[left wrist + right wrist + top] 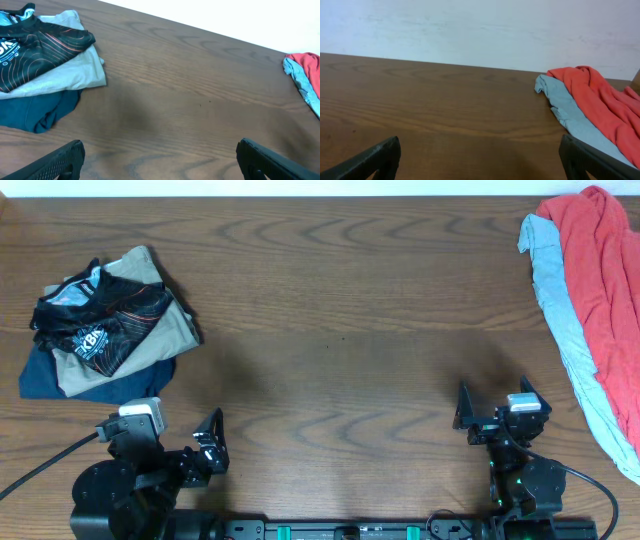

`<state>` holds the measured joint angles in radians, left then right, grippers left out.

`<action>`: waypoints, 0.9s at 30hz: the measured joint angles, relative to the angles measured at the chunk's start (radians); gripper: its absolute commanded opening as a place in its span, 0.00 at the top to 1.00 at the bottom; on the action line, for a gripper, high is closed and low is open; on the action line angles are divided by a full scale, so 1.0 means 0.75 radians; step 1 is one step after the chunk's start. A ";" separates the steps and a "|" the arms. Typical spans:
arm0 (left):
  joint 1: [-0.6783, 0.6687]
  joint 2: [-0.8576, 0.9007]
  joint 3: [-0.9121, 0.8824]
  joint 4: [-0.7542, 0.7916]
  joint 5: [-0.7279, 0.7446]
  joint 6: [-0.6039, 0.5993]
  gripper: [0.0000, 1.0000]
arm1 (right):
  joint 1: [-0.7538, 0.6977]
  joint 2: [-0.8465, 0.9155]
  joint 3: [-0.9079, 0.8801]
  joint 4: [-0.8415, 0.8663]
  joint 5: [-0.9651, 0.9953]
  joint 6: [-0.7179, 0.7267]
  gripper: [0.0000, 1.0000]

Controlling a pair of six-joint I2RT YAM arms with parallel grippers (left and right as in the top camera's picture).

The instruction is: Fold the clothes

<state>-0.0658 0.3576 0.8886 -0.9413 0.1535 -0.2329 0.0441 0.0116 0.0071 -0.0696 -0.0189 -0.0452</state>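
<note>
We are logging: black jersey [105,320] lying crumpled on khaki trousers [168,330]; left gripper [160,165], right gripper [494,394] gaping wide, gripping nothing.

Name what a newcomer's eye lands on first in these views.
A bright red garment and a light blue garment are heaped together at the table's right edge. At far left, the black patterned jersey lies crumpled atop khaki trousers and a navy garment.

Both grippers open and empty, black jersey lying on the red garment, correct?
No. The overhead view shows the black jersey on the khaki trousers at the left; the red garment lies apart at the right. The left gripper and right gripper are open and empty.
</note>
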 measured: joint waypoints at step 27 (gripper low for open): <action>0.000 -0.040 -0.031 -0.067 -0.024 0.016 0.02 | 0.000 0.000 0.000 -0.001 0.000 0.000 0.01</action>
<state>-0.0658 0.3279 0.8658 -0.9916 0.1356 -0.2207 0.0441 0.0116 0.0071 -0.0700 -0.0189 -0.0452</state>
